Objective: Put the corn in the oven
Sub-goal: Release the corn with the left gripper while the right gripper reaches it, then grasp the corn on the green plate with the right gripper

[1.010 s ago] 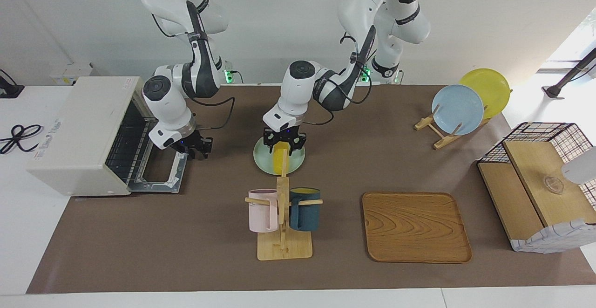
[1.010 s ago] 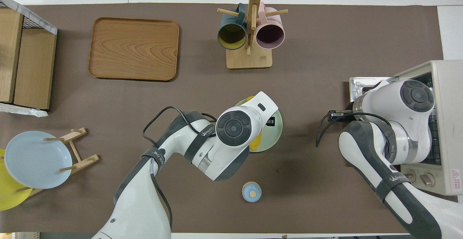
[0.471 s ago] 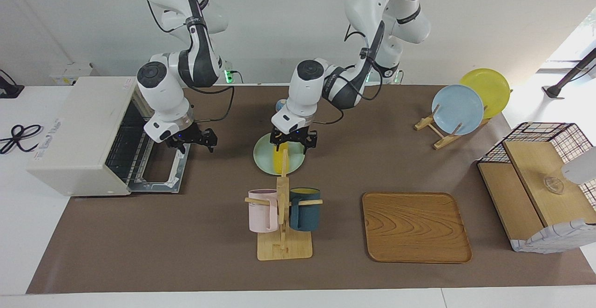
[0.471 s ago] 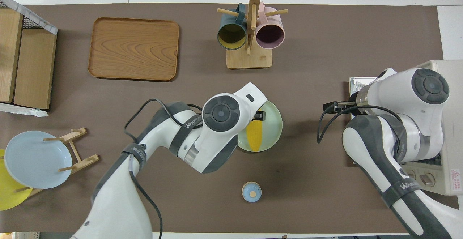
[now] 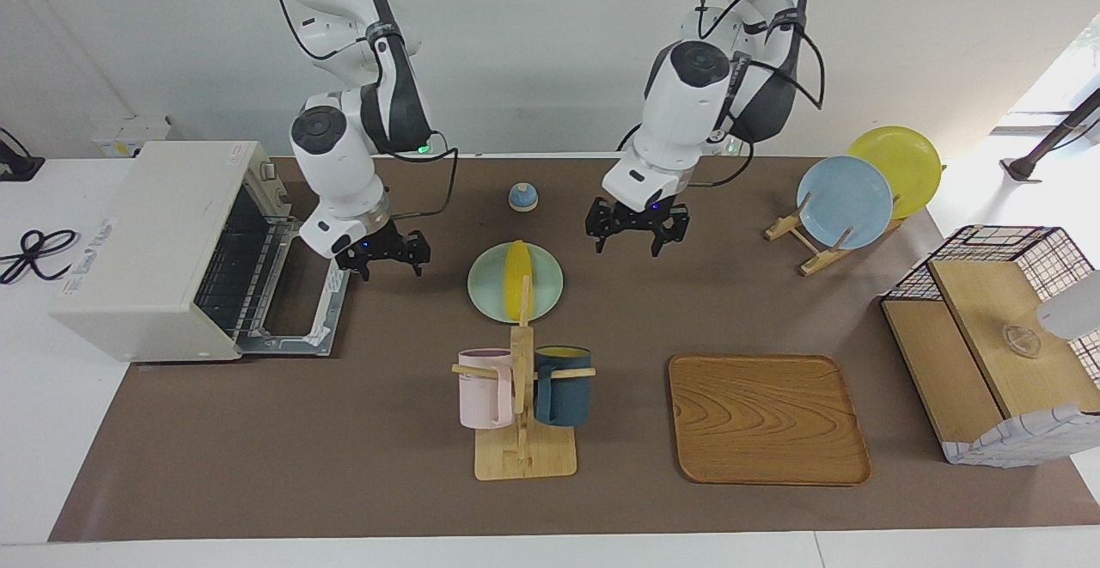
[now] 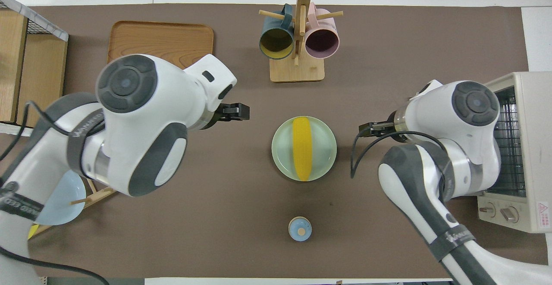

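The yellow corn [image 5: 516, 280] lies on a pale green plate [image 5: 490, 291] at the middle of the table, and nothing grips it. It also shows in the overhead view [image 6: 302, 147], on the plate [image 6: 324, 147]. The off-white oven [image 5: 146, 233] stands at the right arm's end with its door [image 5: 296, 314] folded down and its wire rack showing; the overhead view also shows the oven [image 6: 531, 104]. My left gripper [image 5: 637, 237] hangs open and empty, in the air beside the plate toward the left arm's end. My right gripper [image 5: 382, 260] is open and empty between the oven door and the plate.
A mug rack [image 5: 522, 396] with a pink and a dark teal mug stands farther from the robots than the plate. A wooden tray [image 5: 767, 419], a plate stand [image 5: 846, 198] with a blue and a yellow plate, and a wire-and-wood basket box [image 5: 997, 336] lie toward the left arm's end. A small blue knob [image 5: 522, 197] sits nearer the robots.
My left gripper has lifted off the corn and drawn away toward the left arm's end, leaving the corn on the plate. My right gripper has moved from the oven door toward the plate.
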Controlling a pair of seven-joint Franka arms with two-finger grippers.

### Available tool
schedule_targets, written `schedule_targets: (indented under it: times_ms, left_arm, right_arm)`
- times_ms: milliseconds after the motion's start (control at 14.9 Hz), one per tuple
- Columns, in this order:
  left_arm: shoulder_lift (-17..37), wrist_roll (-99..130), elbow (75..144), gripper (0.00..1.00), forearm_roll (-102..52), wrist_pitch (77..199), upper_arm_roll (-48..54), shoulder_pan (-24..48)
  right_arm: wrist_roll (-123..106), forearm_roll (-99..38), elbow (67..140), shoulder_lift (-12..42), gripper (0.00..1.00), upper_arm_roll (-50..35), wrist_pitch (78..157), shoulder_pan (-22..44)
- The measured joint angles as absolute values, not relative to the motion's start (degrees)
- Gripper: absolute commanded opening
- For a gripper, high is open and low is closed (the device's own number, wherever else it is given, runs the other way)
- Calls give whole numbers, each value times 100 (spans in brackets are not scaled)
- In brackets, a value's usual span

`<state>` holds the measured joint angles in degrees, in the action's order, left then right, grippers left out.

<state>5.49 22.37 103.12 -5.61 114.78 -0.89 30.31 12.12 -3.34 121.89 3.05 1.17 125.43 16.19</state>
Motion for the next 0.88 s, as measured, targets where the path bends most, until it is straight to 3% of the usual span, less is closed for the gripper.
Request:
schedule_targets:
  times_ms: [337, 606, 875]
  left_arm:
    - [48, 940, 10003, 100, -560, 10282, -129, 1906]
    - [3, 360, 9681, 100, -245, 9792, -164, 1131]
    - [-138, -24, 9606, 100, -151, 9479, -170, 652]
  right_arm:
    - [2991, -284, 11098, 744, 100, 71, 12091, 2986]
    - [4298, 498, 9746, 1962, 100, 59, 11730, 3971]
    - [4487, 603, 9665, 2665, 100, 86, 12307, 4149]
